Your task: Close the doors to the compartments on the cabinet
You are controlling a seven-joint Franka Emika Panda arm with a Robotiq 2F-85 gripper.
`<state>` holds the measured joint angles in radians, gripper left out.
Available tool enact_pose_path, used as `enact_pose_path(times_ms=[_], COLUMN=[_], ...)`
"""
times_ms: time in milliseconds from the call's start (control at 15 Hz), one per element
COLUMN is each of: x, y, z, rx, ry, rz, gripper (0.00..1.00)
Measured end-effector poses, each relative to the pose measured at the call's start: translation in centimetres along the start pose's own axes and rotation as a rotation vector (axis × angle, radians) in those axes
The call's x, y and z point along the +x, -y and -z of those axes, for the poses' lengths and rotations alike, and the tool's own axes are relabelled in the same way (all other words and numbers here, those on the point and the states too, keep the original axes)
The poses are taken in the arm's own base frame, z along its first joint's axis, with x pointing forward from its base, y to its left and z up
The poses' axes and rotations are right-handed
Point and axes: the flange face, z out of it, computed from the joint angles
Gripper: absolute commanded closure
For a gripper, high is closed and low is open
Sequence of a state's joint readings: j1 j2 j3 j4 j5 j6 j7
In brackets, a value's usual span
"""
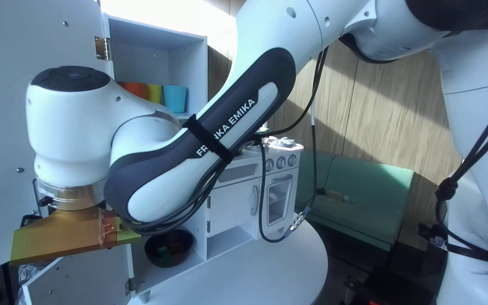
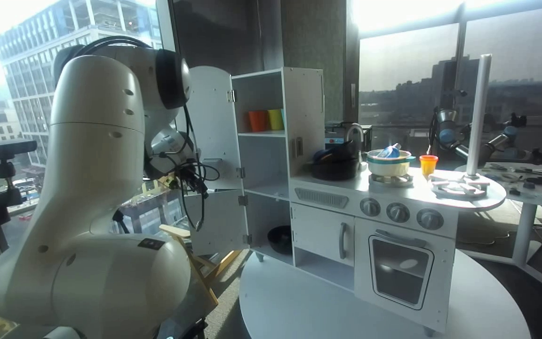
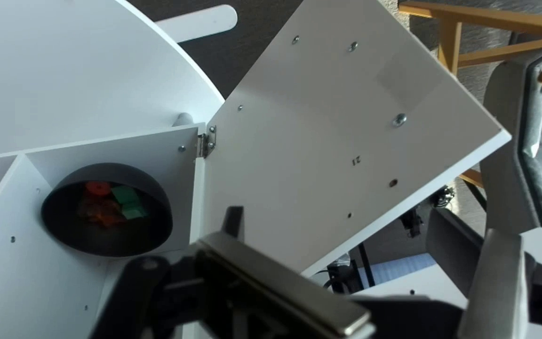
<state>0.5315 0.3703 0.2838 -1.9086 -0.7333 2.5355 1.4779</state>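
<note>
First, note the claw (image 3: 384, 282), with fingers (image 3: 497, 282) set apart and no grip evident. Treat contact with the tall door (image 1: 2, 106), wide open beside the wrist (image 1: 70, 127), as unconfirmed. Next, locate the lower door (image 3: 327, 141), likewise open on its hinge (image 3: 208, 141). For either door, preferably press the outer face near the free edge, follow the hinge arc, and avoid the closing gap. Finally, verify clearance of the bowl (image 3: 106, 212) inside the lower compartment (image 3: 31, 263) of the cabinet (image 2: 305, 113), below the counter (image 2: 299, 303).
</note>
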Motion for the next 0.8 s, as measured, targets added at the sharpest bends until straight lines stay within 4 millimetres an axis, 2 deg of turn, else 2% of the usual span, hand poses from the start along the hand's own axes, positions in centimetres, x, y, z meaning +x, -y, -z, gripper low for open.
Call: enact_pose_path(times_ms=[400,600,800], x=[-3.1,-3.7,-2.8], y=[3.7,3.9,3.0], z=[-0.9,-2.0,-3.1], rx=[0.077,0.068,0.042], ry=[0.027,0.032,0.021], rz=[0.046,0.054,0.043], gripper=[0.00,0.00,0.00])
